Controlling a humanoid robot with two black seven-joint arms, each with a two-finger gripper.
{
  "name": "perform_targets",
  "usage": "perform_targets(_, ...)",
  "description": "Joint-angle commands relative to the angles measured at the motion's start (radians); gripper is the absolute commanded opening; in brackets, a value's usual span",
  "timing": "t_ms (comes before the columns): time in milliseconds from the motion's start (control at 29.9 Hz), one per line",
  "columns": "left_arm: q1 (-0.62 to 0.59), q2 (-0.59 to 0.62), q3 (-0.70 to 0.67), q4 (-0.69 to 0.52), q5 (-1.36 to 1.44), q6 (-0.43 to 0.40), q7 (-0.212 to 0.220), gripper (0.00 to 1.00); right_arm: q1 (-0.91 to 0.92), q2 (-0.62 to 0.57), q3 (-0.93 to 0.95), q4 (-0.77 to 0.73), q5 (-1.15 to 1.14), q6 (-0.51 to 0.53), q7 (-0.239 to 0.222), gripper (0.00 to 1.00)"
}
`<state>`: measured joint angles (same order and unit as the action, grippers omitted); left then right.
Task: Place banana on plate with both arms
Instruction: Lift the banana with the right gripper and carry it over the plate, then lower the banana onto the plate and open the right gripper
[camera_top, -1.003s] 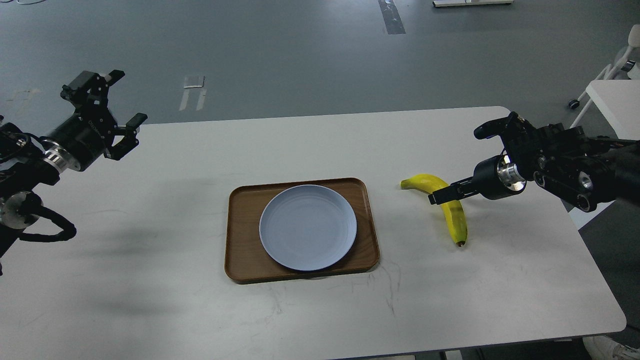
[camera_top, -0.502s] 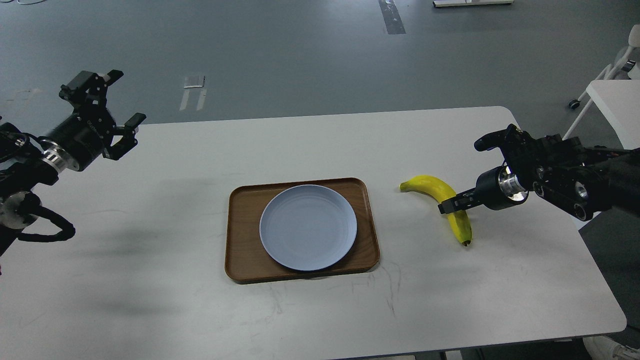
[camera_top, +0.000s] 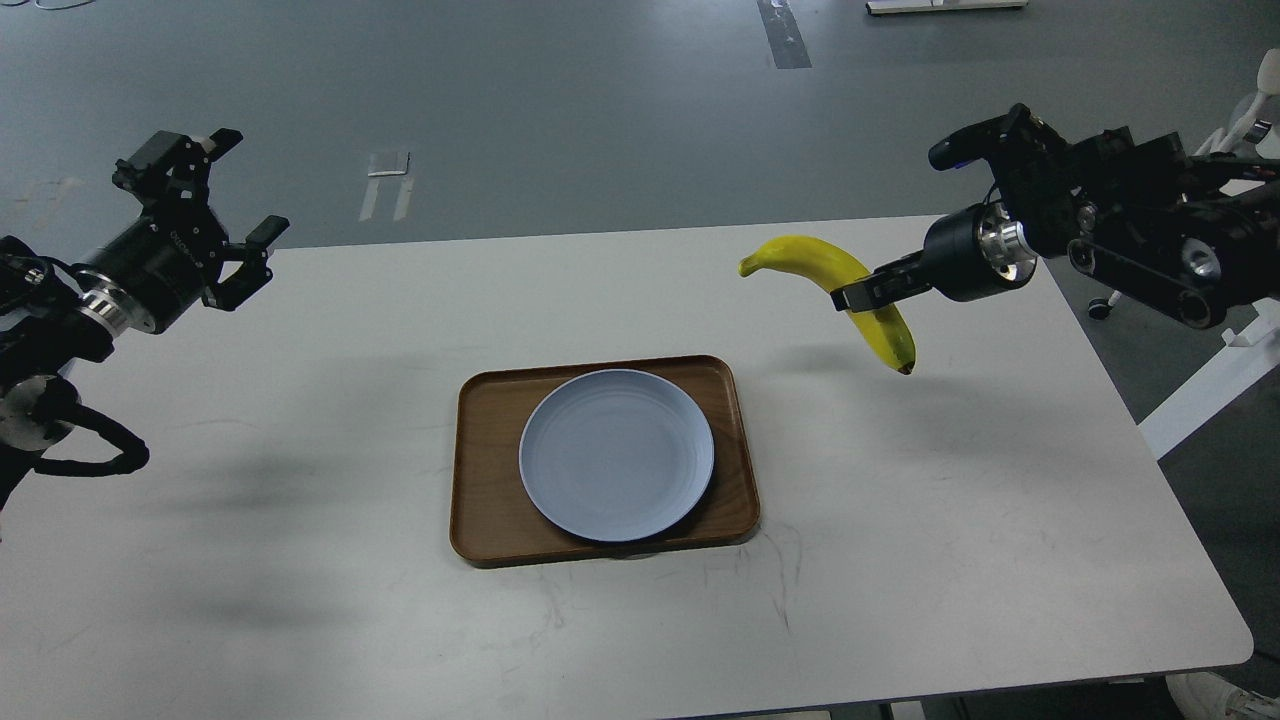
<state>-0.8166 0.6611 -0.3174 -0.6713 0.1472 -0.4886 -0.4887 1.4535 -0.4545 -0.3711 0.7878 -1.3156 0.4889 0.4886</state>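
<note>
1. Two fingers of the right gripper (camera_top: 858, 294) are clamped on the banana (camera_top: 838, 285) near the middle of its curve. That is a sensible spot, since the fruit hangs roughly balanced from it.
2. The banana is off the table (camera_top: 300, 600). Its greenish stem end points left toward the middle of the table and its dark tip droops down toward me. A faint shadow lies on the tabletop beneath it, so it is in the air, well apart from the surface.
3. The plate (camera_top: 616, 455) sits inside a brown wooden tray (camera_top: 480, 530) at the table's centre, below and left of the banana, and nothing lies on it.
4. My judgement: carrying the banana high keeps the hanging tip clear of the tray's raised rim on the way over.
5. The left gripper (camera_top: 205, 210) hovers over the far left corner with its fingers spread apart and holds nothing. It is well apart from the tray, perhaps waiting to help.
6. Bare tabletop lies between the banana and the tray, so the path left and down looks open.
7. The right arm reaches in over the table's right edge. The tray sits well inside every edge, so setting the banana down there carries little risk of it rolling off the table.
</note>
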Motion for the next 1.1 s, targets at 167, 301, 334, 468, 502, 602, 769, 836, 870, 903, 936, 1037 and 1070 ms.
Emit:
perform_targets(167, -0.006, 0.003, 0.0, -0.001, 0.0, 0.0, 0.0, 1.0, 0.082, 0.273, -0.029, 0.021, -0.001, 0.0, 0.0, 0.0)
perform_targets(301, -0.007, 0.003, 0.0, -0.001, 0.0, 0.0, 0.0, 1.0, 0.077, 0.387, -0.088, -0.004, 0.001, 0.0, 0.0, 0.0)
perform_targets(334, -0.007, 0.003, 0.0, -0.001, 0.0, 0.0, 0.0, 1.0, 0.073, 0.398, -0.092, -0.009, 0.001, 0.0, 0.0, 0.0)
perform_targets(468, -0.007, 0.002, 0.001, -0.001, 0.0, 0.0, 0.0, 1.0, 0.039, 0.45, -0.106, -0.027, 0.001, 0.0, 0.0, 0.02)
perform_targets(502, -0.007, 0.002, 0.001, -0.001, 0.0, 0.0, 0.0, 1.0, 0.03, 0.455, -0.108, -0.032, 0.001, 0.0, 0.0, 0.04)
perform_targets(602, -0.009, 0.002, 0.0, -0.001, 0.0, 0.0, 0.0, 1.0, 0.001, 0.455, -0.109, -0.047, 0.001, 0.0, 0.0, 0.07)
perform_targets(769, -0.009, 0.005, 0.0, -0.001, 0.0, 0.0, 0.0, 1.0, -0.042, 0.455, -0.109, -0.085, 0.016, 0.0, 0.0, 0.11)
perform_targets(836, -0.009, 0.006, 0.001, -0.001, 0.0, 0.0, 0.0, 1.0, -0.05, 0.455, -0.109, -0.094, 0.042, 0.0, 0.0, 0.14)
perform_targets(870, -0.009, 0.006, 0.001, -0.001, 0.0, 0.0, 0.0, 1.0, -0.05, 0.455, -0.109, -0.096, 0.051, 0.0, 0.0, 0.17)
perform_targets(903, -0.009, 0.006, 0.001, -0.001, 0.0, 0.0, 0.0, 1.0, -0.051, 0.455, -0.109, -0.098, 0.07, 0.0, 0.0, 0.27)
perform_targets(936, -0.009, 0.008, 0.001, -0.001, 0.0, 0.0, 0.0, 1.0, -0.051, 0.455, -0.111, -0.098, 0.081, 0.0, 0.0, 0.31)
perform_targets(1037, -0.009, 0.008, 0.001, -0.001, 0.0, 0.0, 0.0, 1.0, -0.051, 0.455, -0.112, -0.099, 0.084, 0.0, 0.0, 0.41)
perform_targets(1070, -0.009, 0.009, 0.001, -0.001, 0.0, 0.0, 0.0, 1.0, -0.051, 0.455, -0.111, -0.099, 0.084, 0.0, 0.0, 0.45)
